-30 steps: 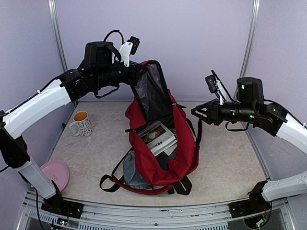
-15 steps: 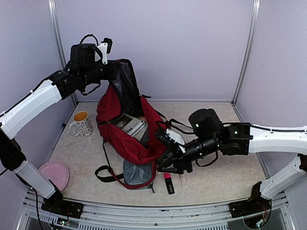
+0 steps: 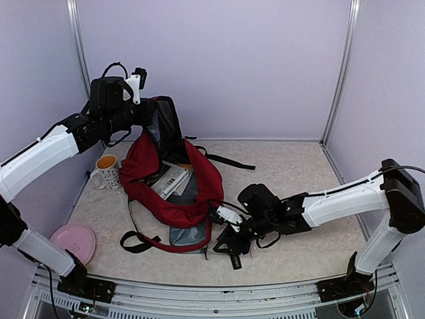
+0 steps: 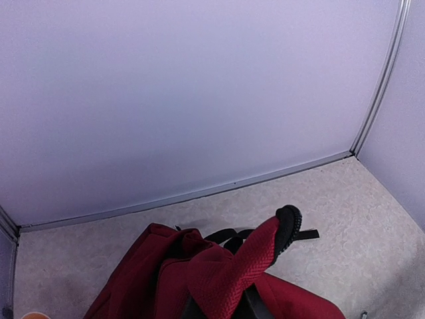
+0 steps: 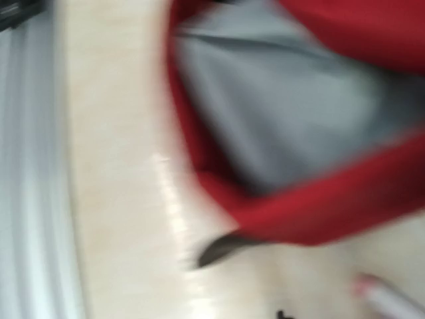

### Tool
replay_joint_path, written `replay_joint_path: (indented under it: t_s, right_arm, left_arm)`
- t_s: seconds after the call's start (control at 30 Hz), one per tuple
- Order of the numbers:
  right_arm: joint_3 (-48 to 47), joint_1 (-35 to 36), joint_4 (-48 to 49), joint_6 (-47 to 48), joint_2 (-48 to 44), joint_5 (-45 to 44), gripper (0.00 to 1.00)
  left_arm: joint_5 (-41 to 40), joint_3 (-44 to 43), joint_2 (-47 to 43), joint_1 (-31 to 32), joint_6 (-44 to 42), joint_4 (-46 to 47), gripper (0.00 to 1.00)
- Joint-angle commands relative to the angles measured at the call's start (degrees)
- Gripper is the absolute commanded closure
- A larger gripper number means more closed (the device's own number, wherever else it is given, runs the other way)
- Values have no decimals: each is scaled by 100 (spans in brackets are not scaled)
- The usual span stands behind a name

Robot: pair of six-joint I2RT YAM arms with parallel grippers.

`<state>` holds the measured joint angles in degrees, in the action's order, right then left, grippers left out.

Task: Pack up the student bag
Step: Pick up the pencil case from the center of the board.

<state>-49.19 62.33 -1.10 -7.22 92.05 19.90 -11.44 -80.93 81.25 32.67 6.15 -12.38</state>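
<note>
The student bag [image 3: 202, 199] is a dark red backpack, lifted by its top and hanging open, with a book [image 3: 170, 179] inside. My left gripper [image 3: 147, 111] is shut on the bag's upper edge. In the left wrist view the pinched red fabric [image 4: 234, 266] with its black rim shows. My right gripper [image 3: 224, 247] is low over the table at the bag's front right corner, its jaws apart, with nothing seen between them. A black marker with a pink end [image 3: 236, 261] lies just beside it. The right wrist view is blurred: red bag edge [image 5: 345, 199], marker tip [image 5: 382, 296].
A grey-blue pouch [image 3: 188, 234] lies under the bag's front edge, and shows grey [image 5: 285, 113] in the right wrist view. A patterned mug [image 3: 106, 171] stands left of the bag. A pink plate [image 3: 76, 240] sits at the front left. Black straps [image 3: 136, 242] trail on the table.
My left arm has pulled the bag's top leftward, dragging the bag left. My right arm has swung down from mid-air to the table by the bag's front corner and the marker.
</note>
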Motion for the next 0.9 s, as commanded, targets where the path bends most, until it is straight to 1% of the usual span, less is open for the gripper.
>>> replay_joint_path:
  t_s: [0.0,0.07,0.13,0.2,0.3,0.47,0.57,0.63,0.73,0.8,0.87]
  right_arm:
    - [50,-566,887,-1130,434,-65,55]
    - [150,-782,1244,-1512,542,-143,56]
    - [239,-914,1587,-1826,665,-277,58]
    - [195,-983,1831,-2175,870,-451,58]
    - [-224,-1001,1916,-2498,1333,-694,57]
    - [-829,-1027,2200,-3020,2139,-671,52]
    - [-1045,-1038,2602,-3291,2487,-329,46]
    - [-1155,-1031,2705,-3395,2592,-232,41]
    - [-1098,-1021,2807,-3418,2497,-357,34]
    - [-1171,-1024,2650,-3365,2487,-499,28]
    - [-1331,-1019,2438,-3355,2617,-641,26]
  left_arm:
    - [-17,4,-313,-52,91,625,100]
    - [-37,-80,-344,-60,120,594,100]
    - [-19,-265,-384,-67,141,527,100]
    - [36,-415,-461,-62,180,505,100]
    - [222,-440,-675,-65,287,615,100]
    - [590,-400,-952,-57,439,843,100]
    - [696,-374,-1013,-56,426,854,100]
    - [690,-314,-1044,-63,395,848,100]
    - [694,-193,-1082,-53,391,870,100]
    - [731,-128,-1082,-54,386,901,100]
    - [831,-73,-1055,-56,394,948,100]
